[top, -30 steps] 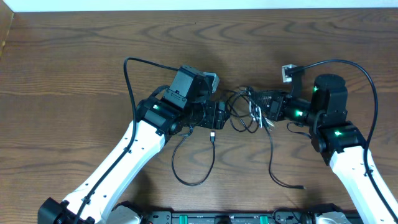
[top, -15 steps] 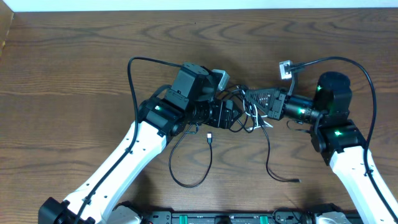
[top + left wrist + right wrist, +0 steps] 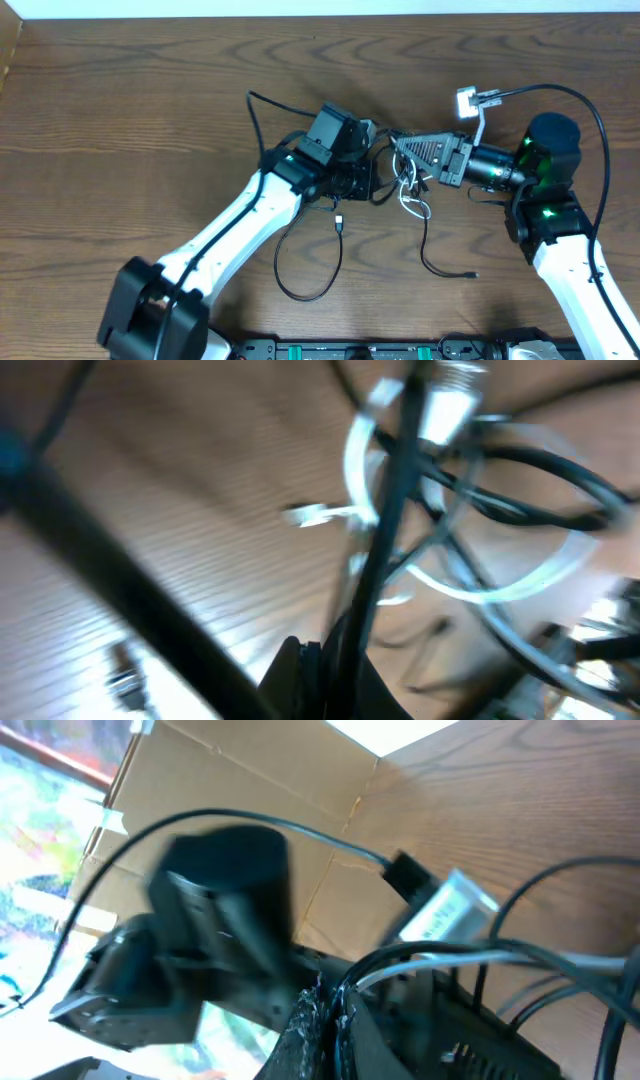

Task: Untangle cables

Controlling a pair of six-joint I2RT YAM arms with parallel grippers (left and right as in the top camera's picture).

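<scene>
The cables (image 3: 405, 188) hang as a small tangle of thin black cords with a short white one (image 3: 411, 207) between my two grippers at the table's middle. My left gripper (image 3: 372, 178) is on the tangle's left side. In the left wrist view the left gripper (image 3: 330, 672) is shut on a black cord (image 3: 395, 490), with the white loop (image 3: 500, 592) blurred behind it. My right gripper (image 3: 398, 148) is at the tangle's upper right. In the right wrist view the right gripper (image 3: 335, 1015) is shut on black cords (image 3: 440, 958) and a pale one. One black cord loops toward the front (image 3: 310, 290); another ends in a plug (image 3: 470, 273).
Thicker black wires (image 3: 258, 105) arch from the arms' wrists. A cardboard box (image 3: 8, 50) stands at the far left edge, and a white strip (image 3: 320, 8) runs along the back. A black rail (image 3: 360, 350) lies along the front edge between the arm bases.
My left gripper has moved right into the tangle and shut on a black cord. The right gripper has risen slightly toward the back, dragging the trailing cords and their plug ends with it.
</scene>
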